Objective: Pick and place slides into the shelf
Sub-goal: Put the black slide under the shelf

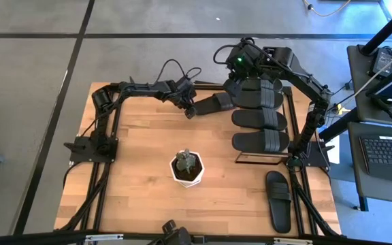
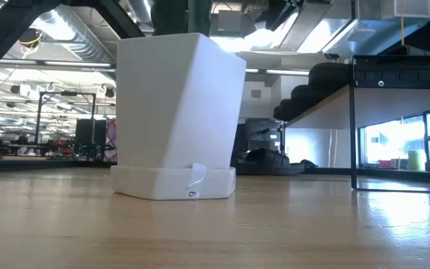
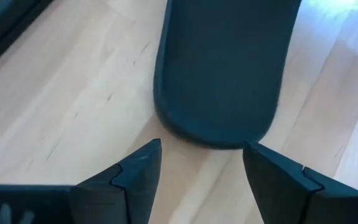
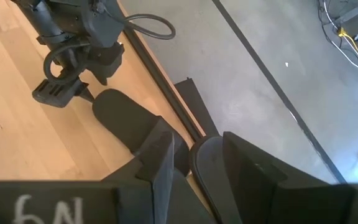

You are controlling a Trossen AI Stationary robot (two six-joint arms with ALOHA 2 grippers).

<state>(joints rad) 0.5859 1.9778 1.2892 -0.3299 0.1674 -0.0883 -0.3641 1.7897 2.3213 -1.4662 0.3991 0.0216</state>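
High view: the small shelf point(image 1: 258, 161), light wooden board on a thin black frame, carries a row of matte black slides. Two lie in plain sight, one slide point(image 1: 260, 119) mid-board and another point(image 1: 260, 141) at the near end; farther back, more dark soles sit under the right gripper point(image 1: 245, 76). In the right wrist view its fingers are apart and empty above the black slides.

Left gripper point(image 1: 191, 111) stands with jaws spread at the heel of a slide on the tabletop point(image 1: 216, 103), not yet gripping. Another slide point(image 1: 278, 201) lies alone near the table's front edge.

Judgement: task past halfway; no slide in either gripper, two left on the table. A white potted plant point(image 1: 187, 167) stands mid-table.
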